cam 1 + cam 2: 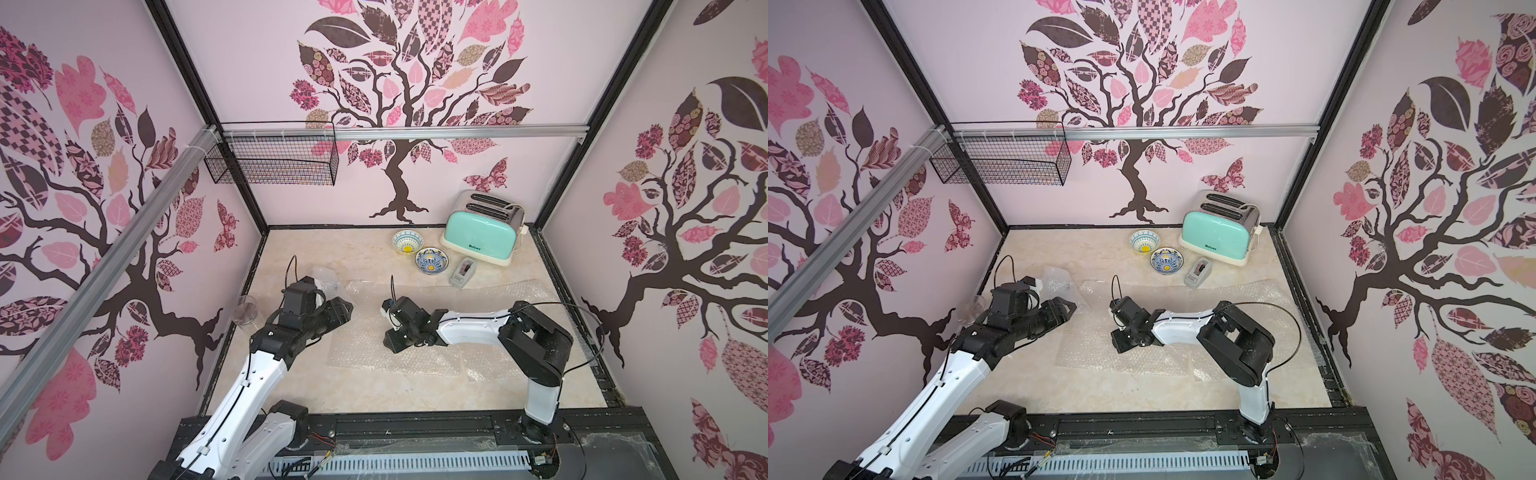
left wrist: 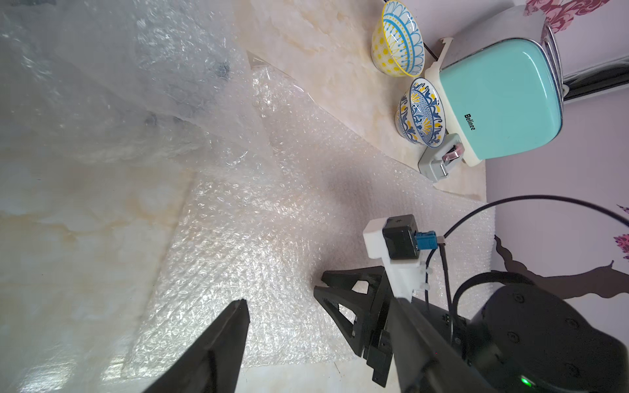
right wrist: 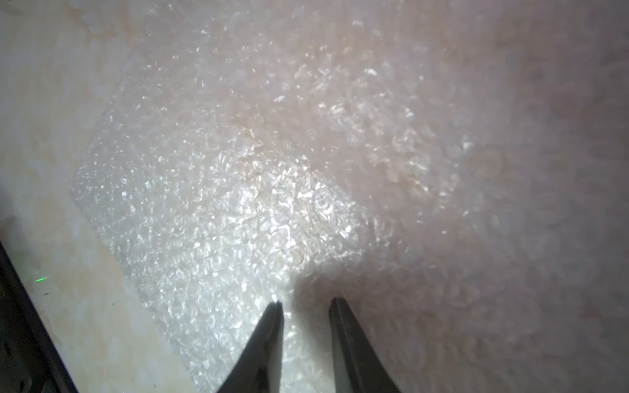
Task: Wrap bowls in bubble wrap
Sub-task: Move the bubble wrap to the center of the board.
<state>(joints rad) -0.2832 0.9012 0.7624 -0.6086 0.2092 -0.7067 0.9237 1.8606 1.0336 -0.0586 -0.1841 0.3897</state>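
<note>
Both top views show two bowls (image 1: pixel 407 242) (image 1: pixel 432 261), one toaster (image 1: pixel 478 232).

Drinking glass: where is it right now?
In both top views, the drinking glass stands at the left edge of the table, beside the left arm.

Overlapping sheets of wrap (image 2: pixel 255 255) are seen spread flat on the table (image 2: pixel 68 245). A raised, crumpled bundle (image 2: pixel 119 85) is noted at their far side. Dark blue patches show dimly through it and could not be identified. A far bowl (image 2: pixel 398 41) and a near bowl (image 2: pixel 420 112) are found uncovered on bare table beside the toaster (image 2: pixel 500 102). A dispenser (image 2: pixel 439 160) is recorded just beside the near bowl. The left gripper (image 2: pixel 320 301) is held over the wrap, jaws wide apart. The right gripper (image 2: pixel 319 283) is positioned low over the wrap, fingers close together.
</note>
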